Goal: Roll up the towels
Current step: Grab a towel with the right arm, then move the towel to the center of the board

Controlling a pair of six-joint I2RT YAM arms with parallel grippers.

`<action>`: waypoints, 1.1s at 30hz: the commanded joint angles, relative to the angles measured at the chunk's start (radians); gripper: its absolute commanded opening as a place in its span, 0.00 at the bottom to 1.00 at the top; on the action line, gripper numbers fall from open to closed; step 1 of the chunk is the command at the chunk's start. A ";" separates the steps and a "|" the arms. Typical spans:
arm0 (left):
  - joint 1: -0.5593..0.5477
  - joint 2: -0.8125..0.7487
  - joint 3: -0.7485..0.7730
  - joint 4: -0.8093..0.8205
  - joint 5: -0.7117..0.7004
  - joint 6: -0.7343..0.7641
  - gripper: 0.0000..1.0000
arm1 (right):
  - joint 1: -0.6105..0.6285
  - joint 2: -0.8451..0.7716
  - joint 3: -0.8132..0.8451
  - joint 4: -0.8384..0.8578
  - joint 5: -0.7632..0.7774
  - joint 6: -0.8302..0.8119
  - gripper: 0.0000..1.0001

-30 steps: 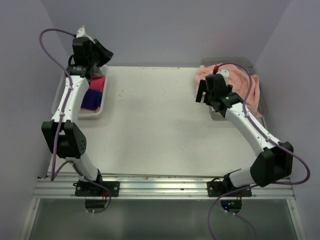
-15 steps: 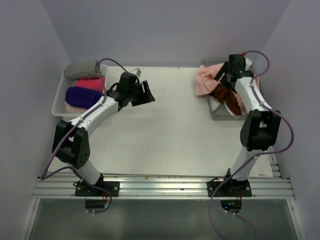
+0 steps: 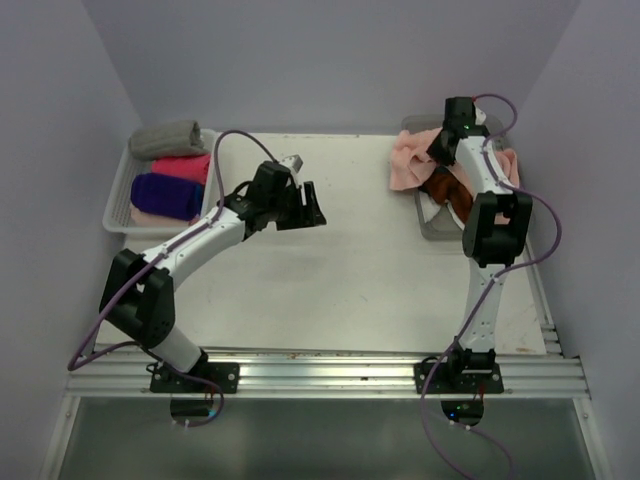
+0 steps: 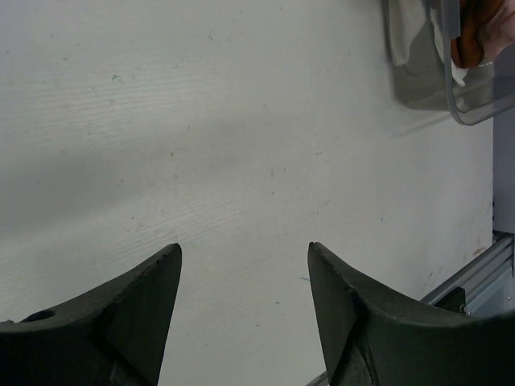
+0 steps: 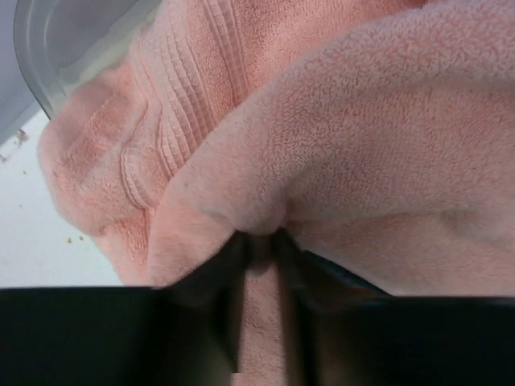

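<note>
- Spreading flat on the table point(image 3: 340, 280) probably wants a clean lift first, out of the bin point(image 3: 432, 235) at upper right without snagging its rim.
- The salmon pink towel point(image 3: 405, 166) lies bunched over the bin's left rim; its long axis cannot be told.
- Right gripper point(image 5: 261, 245) pinches a fold, nearly closed.
- Left gripper point(image 4: 245, 251) gapes empty, centre frame.

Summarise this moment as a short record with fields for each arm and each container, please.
Left end effector: open, empty, above the bare table
Right end effector: shut on a fold of the salmon pink towel
Left tray: grey roll, hot pink roll, purple roll, light pink roll
Right bin: salmon pink towel draped over its rim; rust orange towel and white towel inside, unrolled
</note>
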State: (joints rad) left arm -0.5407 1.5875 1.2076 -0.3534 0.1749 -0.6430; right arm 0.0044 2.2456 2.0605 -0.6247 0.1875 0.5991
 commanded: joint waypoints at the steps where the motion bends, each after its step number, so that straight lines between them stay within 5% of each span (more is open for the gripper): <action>1: -0.007 -0.044 -0.022 0.027 0.012 0.012 0.68 | 0.000 -0.059 0.020 0.014 -0.014 0.014 0.09; 2: -0.007 -0.046 -0.022 0.025 0.009 0.013 0.68 | 0.000 -0.117 -0.026 0.029 -0.010 0.014 0.00; 9: -0.007 -0.017 0.016 0.025 0.006 0.026 0.68 | 0.000 -0.378 -0.172 0.135 0.003 -0.025 0.00; 18: -0.007 0.012 0.052 0.019 0.006 0.031 0.67 | 0.000 -0.489 -0.195 0.123 -0.017 -0.074 0.00; 24: -0.007 0.028 0.084 -0.016 -0.011 0.051 0.68 | 0.008 -0.549 -0.160 0.122 -0.164 -0.111 0.00; 33: 0.136 0.005 0.150 -0.061 0.035 0.062 0.75 | 0.317 -0.750 -0.187 0.092 -0.079 -0.248 0.00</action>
State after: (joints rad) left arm -0.4686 1.6226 1.3071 -0.3851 0.1913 -0.6178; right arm 0.2287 1.6455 1.8816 -0.5861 0.1192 0.4126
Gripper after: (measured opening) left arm 0.752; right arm 0.025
